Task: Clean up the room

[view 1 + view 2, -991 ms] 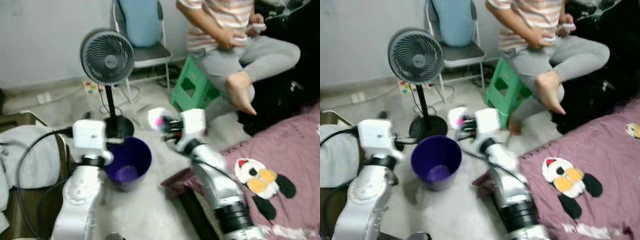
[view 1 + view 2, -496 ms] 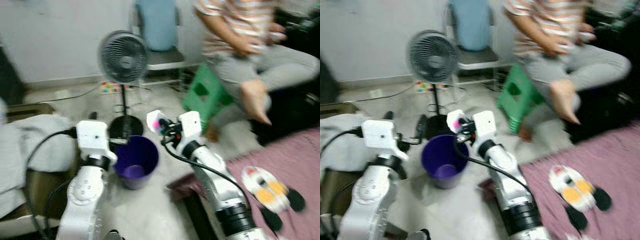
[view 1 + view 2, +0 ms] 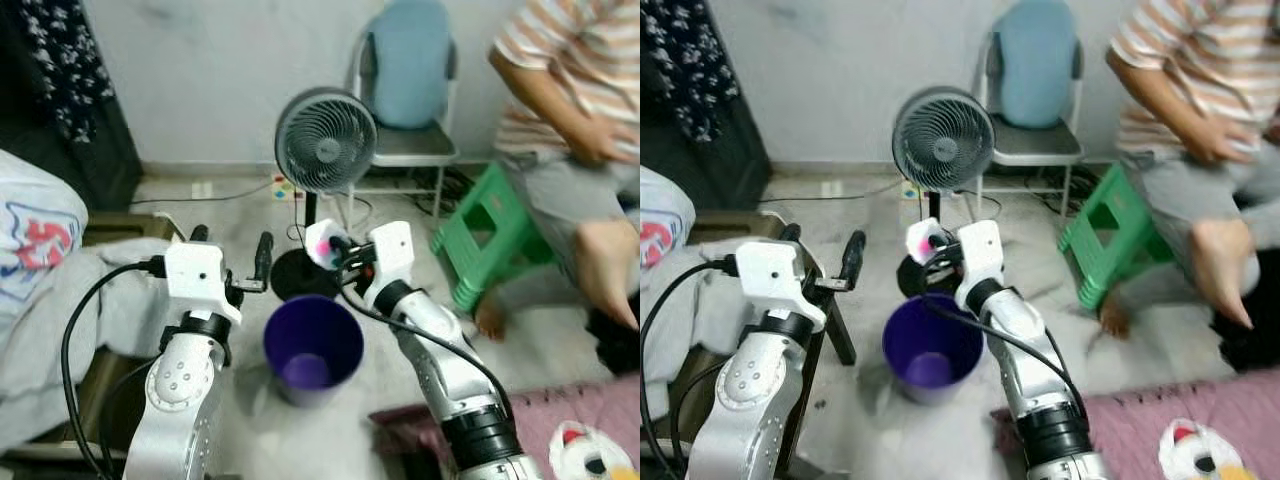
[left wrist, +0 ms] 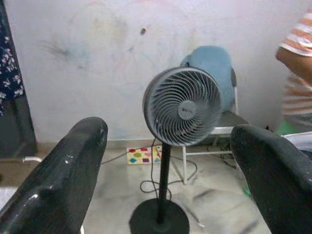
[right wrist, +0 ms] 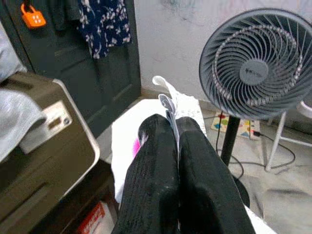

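The right tool (image 3: pixel 338 255) is clamped shut on a thin white wrapper with a pink patch (image 3: pixel 322 244), a flat scrap of paper or plastic film pinched by one edge between the two black fingers (image 5: pixel 195 170). It hangs high above the level of the round purple plastic bin (image 3: pixel 312 347), which stands on the pale floor well below the tool.

By the look of it, the wrapper is very light, limp and crushable rather than fragile. It likely offers little for the fingers to feel, and could cling to a pad or drift sideways when released, so an edge pinch like this one, once lowered over the bin's mouth, seems the sensible hold.

The left tool (image 3: pixel 228 265) stands with its fingers spread wide apart and nothing between them, high up on the robot's left.

The head views give the layout: wrapper held high, bin well below, the grey pedestal fan (image 3: pixel 325 142) just beyond the tool, a green plastic stool (image 3: pixel 492 233) and a seated person's leg (image 3: pixel 600 270) off to the right. The right wrist view adds the grip itself, the sheet's edge sandwiched between closed fingers, plus a dark cabinet door with an orange padlock (image 5: pixel 33 15). The left wrist view shows the open gap between its fingers (image 4: pixel 68 175), framing the fan.
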`<state>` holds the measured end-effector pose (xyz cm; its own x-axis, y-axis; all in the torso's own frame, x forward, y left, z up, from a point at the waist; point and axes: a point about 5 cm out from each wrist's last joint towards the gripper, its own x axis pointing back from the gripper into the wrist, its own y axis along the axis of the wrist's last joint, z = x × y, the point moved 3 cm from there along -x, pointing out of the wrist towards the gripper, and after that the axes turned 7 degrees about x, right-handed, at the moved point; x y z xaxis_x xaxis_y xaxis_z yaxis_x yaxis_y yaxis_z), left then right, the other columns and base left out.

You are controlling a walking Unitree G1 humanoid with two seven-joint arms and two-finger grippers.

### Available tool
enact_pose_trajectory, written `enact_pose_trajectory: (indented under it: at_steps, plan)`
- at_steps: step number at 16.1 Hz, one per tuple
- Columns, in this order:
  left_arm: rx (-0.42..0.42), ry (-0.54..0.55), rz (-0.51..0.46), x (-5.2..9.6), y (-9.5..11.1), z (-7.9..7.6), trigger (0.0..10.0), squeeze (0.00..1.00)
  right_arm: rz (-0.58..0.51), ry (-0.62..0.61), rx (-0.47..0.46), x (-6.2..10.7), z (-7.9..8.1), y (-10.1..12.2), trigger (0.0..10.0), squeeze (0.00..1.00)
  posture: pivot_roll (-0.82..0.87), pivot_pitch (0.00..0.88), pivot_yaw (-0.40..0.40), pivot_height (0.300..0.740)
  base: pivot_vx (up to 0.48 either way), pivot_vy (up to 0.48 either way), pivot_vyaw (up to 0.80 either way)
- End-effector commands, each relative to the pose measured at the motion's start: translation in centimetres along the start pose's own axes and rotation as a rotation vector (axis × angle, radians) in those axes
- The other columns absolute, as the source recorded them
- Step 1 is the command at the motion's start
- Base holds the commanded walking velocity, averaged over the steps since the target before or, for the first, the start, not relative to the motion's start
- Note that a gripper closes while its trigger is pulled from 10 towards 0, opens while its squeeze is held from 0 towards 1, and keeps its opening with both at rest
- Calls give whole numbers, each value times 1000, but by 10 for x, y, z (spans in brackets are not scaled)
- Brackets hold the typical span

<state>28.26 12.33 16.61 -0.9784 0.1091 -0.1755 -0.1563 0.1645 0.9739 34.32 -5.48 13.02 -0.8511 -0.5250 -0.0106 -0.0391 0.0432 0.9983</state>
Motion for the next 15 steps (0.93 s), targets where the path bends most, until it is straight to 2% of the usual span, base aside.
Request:
enact_pose_trajectory:
  at_steps: [1, 8, 11, 15]
  plan:
    - [3, -4, -6, 0, 2, 1, 10000, 0, -17, 16, 2, -3, 5, 4, 10000, 0, 36, 73, -114, 740, 0, 0, 0]
    - [18, -23, -5, -1, 2, -3, 10000, 0, 2, 16, 0, -2, 6, 1, 10000, 0, 36, 68, -110, 740, 0, 0, 0]
    - [22, -25, -5, -1, 2, -4, 10000, 0, 7, 11, -2, -2, 4, 0, 10000, 0, 35, 67, -109, 740, 0, 0, -648]
    - [26, -27, -8, -1, 3, -4, 10000, 0, 9, 8, 0, -3, 4, 0, 10000, 0, 37, 74, -111, 740, 0, 0, 0]
